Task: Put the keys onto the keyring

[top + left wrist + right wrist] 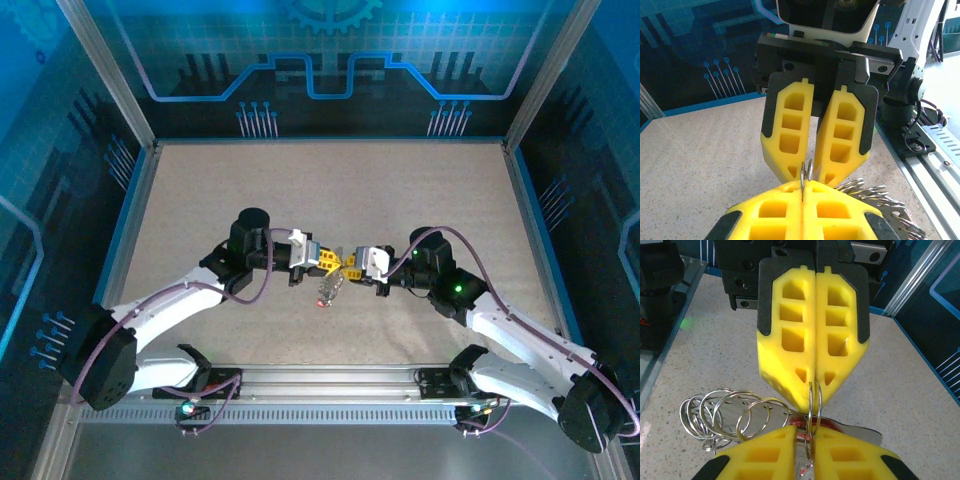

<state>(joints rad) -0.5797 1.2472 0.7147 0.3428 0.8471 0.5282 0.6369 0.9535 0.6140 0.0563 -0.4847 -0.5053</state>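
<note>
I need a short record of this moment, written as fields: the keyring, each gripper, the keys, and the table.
keyring: bunch of linked silver rings, held up between the two grippers
left gripper: shut, tips pinching one ring of the keyring
right gripper: partly open around the same ring, from the opposite side
keys: red and silver parts sit just under the pinched ring; number unclear
table: speckled beige surface

Speckled beige table (330, 190), blue walls (330, 60) printed with circuit lines around the table, grey metal posts (105, 75) at the table's far corners, slotted metal rail (330, 412) along the table's near edge.
</note>
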